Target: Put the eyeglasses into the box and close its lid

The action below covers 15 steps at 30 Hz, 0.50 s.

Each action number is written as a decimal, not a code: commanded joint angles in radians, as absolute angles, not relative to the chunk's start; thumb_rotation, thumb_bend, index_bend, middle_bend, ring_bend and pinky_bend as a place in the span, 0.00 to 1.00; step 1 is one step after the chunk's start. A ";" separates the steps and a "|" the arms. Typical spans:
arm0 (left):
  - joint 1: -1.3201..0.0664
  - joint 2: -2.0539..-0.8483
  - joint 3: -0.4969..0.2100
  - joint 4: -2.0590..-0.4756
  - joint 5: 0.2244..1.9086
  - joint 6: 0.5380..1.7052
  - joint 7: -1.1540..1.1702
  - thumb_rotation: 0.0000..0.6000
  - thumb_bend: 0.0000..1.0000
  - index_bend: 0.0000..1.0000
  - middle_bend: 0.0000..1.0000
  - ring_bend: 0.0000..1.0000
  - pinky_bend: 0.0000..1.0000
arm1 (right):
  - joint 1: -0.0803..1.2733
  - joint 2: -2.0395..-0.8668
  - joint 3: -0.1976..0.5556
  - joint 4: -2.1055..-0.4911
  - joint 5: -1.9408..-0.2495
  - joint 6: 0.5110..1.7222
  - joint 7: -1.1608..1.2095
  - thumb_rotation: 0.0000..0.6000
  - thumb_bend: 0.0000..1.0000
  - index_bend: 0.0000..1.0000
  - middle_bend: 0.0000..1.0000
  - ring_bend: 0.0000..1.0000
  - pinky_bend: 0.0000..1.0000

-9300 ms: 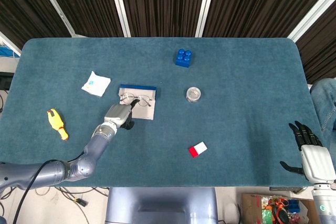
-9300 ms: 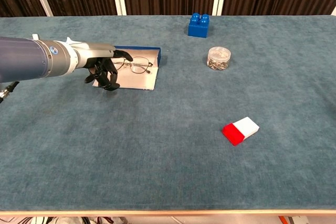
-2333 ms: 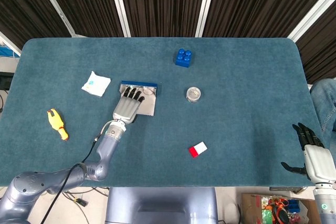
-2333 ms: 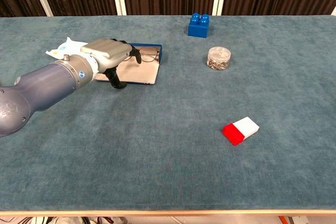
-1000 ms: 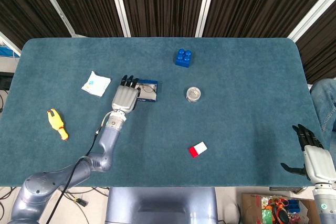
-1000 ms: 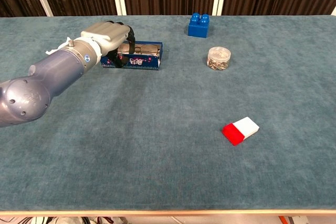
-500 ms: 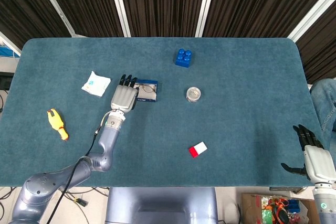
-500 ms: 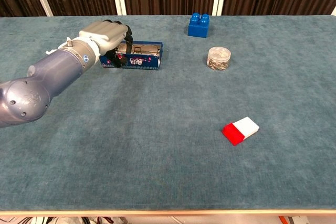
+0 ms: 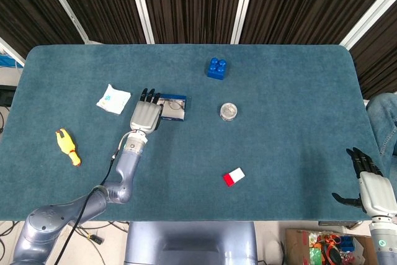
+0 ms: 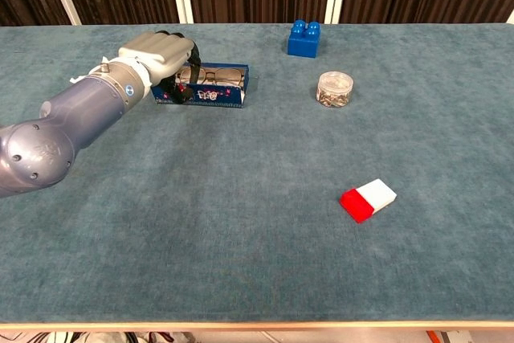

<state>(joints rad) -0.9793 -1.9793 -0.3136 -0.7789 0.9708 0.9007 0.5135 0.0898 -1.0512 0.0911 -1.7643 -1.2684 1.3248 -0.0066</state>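
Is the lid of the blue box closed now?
No, open: the eyeglasses show inside the blue box, uncovered, beside the left hand.

eyeglasses in blue box, lid unclosed

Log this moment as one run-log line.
left hand: at left end of box | glasses: in box | lid: not visibly shut | right hand: open, idle at table's right edge

the head view looks almost straight down from high above the whole teal table, while the chest view faces across that table from low at its near edge, sharing the blue brick at the far side.
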 commanded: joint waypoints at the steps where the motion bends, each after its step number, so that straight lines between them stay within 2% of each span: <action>1: -0.971 -1.970 -0.322 -0.798 0.964 0.902 0.506 1.00 0.44 0.58 0.15 0.01 0.01 | 0.090 -1.051 0.091 -1.765 -1.268 1.324 -0.006 1.00 0.00 0.00 0.00 0.00 0.17; 7: -0.931 -1.904 -0.330 -0.914 0.930 0.890 0.504 1.00 0.47 0.60 0.15 0.01 0.01 | 0.089 -1.049 0.092 -1.768 -1.267 1.325 -0.003 1.00 0.00 0.00 0.00 0.00 0.17; 15: -0.856 -1.780 -0.287 -1.122 0.950 0.970 0.555 1.00 0.47 0.60 0.15 0.01 0.01 | 0.088 -1.048 0.092 -1.772 -1.264 1.325 -0.001 1.00 0.00 0.00 0.00 0.00 0.17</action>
<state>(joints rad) -0.8867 -1.8241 -0.3055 -1.0632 0.9440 0.9399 0.5325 0.0884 -1.0480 0.0923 -1.7719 -1.2645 1.3253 -0.0008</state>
